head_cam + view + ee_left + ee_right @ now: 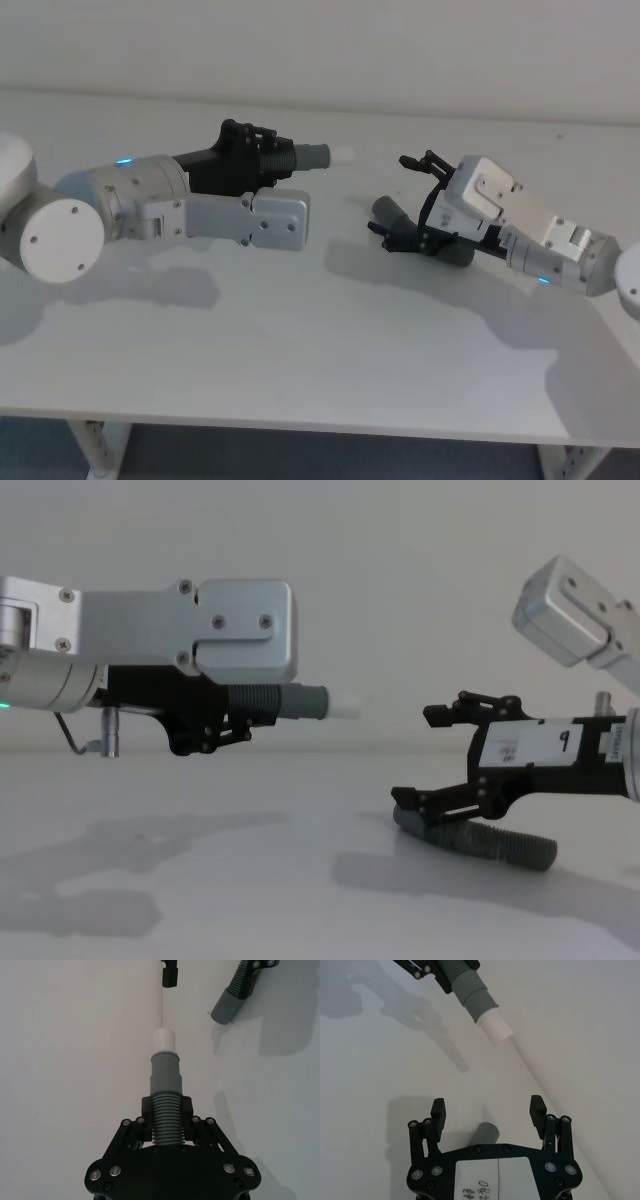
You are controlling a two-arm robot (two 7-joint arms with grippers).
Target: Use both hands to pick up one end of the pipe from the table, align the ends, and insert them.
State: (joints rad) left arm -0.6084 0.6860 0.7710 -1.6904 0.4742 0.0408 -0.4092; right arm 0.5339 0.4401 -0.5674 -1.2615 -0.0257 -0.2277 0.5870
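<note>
Lab-like test bench: bare white table (pixel 300 340), plain white wall (pixel 400 50).

A white label (pixel 535 746) on the right gripper (pixel 420 757) carries a handwritten "9"; smaller scribbles at its nine o'clock edge are unreadable.

Over on the left, the black parallel-jaw left gripper (pixel 263 156) hangs above the plain white bench (pixel 300 350), jaws closed on the short grey ribbed hose piece (pixel 290 156), whose white-tipped collar (pixel 325 155) sticks out to the right. Well apart from it, on the right, the longer grey ribbed hose piece (pixel 485 844) lies on the bench, its smooth cuff end (pixel 390 211) aimed left and slightly away from the robot. The black right gripper (pixel 418 755) sits low over that end, jaws spread wide, one high above the hose, the other down against it.
</note>
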